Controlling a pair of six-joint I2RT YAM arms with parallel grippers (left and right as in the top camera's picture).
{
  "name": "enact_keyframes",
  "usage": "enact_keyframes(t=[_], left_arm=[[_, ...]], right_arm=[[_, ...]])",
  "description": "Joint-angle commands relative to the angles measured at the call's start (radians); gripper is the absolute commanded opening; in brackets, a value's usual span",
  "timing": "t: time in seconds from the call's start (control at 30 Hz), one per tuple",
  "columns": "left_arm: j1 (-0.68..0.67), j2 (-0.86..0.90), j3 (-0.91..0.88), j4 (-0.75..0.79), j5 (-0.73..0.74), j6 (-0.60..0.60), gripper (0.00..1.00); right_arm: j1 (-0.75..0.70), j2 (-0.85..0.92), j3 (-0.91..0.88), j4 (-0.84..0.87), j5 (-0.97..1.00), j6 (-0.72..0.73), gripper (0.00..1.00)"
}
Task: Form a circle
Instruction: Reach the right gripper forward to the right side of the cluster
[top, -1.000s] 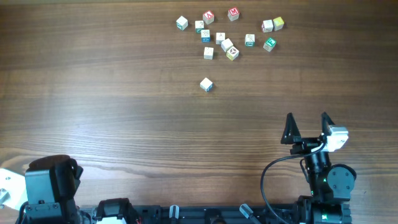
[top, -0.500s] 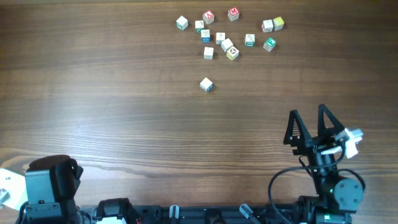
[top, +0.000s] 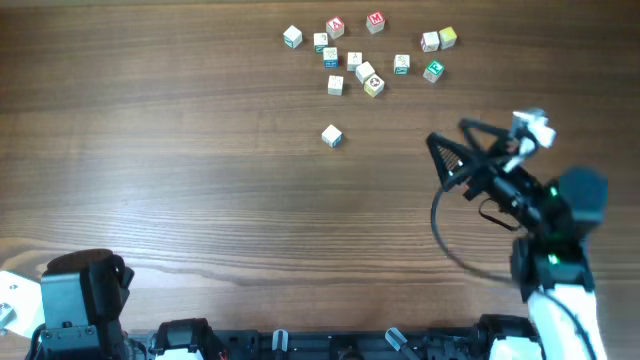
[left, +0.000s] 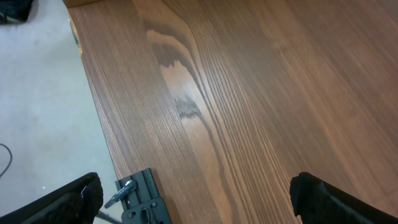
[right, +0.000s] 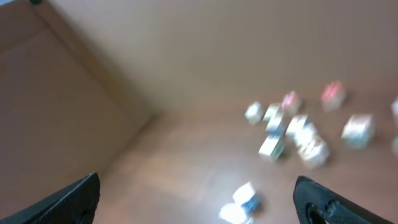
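Observation:
Several tiny letter cubes lie loosely scattered at the far middle of the table, among them a red-faced one (top: 375, 19), a green-faced one (top: 433, 70) and a touching pair (top: 438, 39). A lone cube (top: 332, 136) sits nearer, apart from the rest. No circle shows among them. My right gripper (top: 445, 132) hangs open and empty to the right of the lone cube, pointing toward the scatter. The right wrist view is blurred; the lone cube (right: 247, 198) lies between the open right gripper (right: 199, 205) tips. My left gripper (left: 202, 202) is open over bare wood.
The left arm (top: 80, 290) rests at the front-left corner. In the left wrist view the table's left edge (left: 93, 106) borders pale floor, and a black clamp bracket (left: 140, 199) sits on it. A black cable (top: 445, 235) loops from the right arm.
The right arm has lifted from the front edge and swung forward and left toward the cubes, turning its fingers leftward. Its jaws stayed open. The cubes and left arm have not moved.

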Motion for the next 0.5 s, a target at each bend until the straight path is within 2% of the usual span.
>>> enact_keyframes(t=[0.0,0.1,0.2,0.27,0.47], left_arm=[[0.007,-0.002,-0.003,0.003,0.0,-0.019,1.0],[0.007,-0.002,-0.003,0.003,0.0,-0.019,1.0],[0.007,-0.002,-0.003,0.002,0.0,-0.019,1.0],[0.007,-0.002,-0.003,0.003,0.0,-0.019,1.0],[0.007,-0.002,-0.003,0.003,0.0,-0.019,1.0]], right_arm=[[-0.003,0.143,0.017,0.002,-0.126,0.204,1.0],[-0.003,0.283,0.017,0.045,-0.074,0.274,1.0],[-0.003,0.391,0.017,0.163,-0.107,0.241,1.0],[-0.003,0.416,0.022,0.209,-0.099,0.247,0.99],[-0.002,0.419,0.104,0.172,0.032,0.247,0.99]])
